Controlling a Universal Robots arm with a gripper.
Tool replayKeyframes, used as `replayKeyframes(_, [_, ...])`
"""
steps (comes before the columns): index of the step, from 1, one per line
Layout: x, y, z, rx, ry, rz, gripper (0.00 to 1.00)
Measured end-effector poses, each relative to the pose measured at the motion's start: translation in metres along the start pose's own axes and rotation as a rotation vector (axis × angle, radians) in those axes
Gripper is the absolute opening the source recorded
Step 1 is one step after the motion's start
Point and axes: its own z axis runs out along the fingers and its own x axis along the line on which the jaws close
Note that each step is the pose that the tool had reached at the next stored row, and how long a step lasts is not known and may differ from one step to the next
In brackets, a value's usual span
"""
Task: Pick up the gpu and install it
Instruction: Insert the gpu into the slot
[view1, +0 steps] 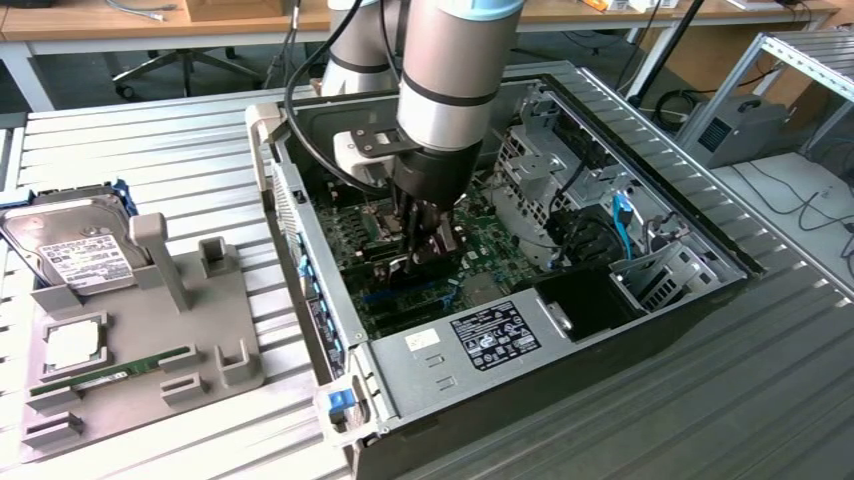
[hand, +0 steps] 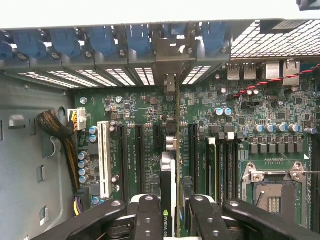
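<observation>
**Ana:** Seen edge-on from the wrist camera, the gpu (hand: 176, 150) is a thin green card standing upright on the motherboard (hand: 240, 130), running from the lower centre of the frame up to a metal bracket at the rear slot covers (hand: 110, 75). A black part with green lettering sits on it near the fingers.

**Ben:** And in the exterior view?

**Ana:** There it is mostly hidden behind the arm; only a dark bit shows below the gripper (view1: 430, 240), at the frame's centre, inside the open computer case (view1: 694, 260).

**Ben:** What crowds it?

**Ana:** Black expansion slots lie on both sides, a white slot (hand: 104, 157) toward the left, a bundle of wires (hand: 62, 135) at the left edge, and the empty CPU socket (hand: 272, 192) at lower right. A red and black twisted wire (hand: 280, 80) crosses the upper right. Outside the case, at the exterior view's left, a grey holder (view1: 160, 340) carries a silver hard drive (view1: 74, 250) and a narrow green memory stick (view1: 114, 375).

**Ben:** The pincer?

**Ana:** Its black fingers (hand: 150, 220) stand narrow, one on each side of the card at the bottom centre of the wrist frame, gripping its upper edge. The card's lower edge appears to meet a slot, though I cannot tell whether it is fully seated.
</observation>
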Motion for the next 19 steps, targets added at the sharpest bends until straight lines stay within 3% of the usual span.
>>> replayKeyframes(19, [-0.0001,0.0001,0.0035,0.0,-0.0001,0.0,0.26])
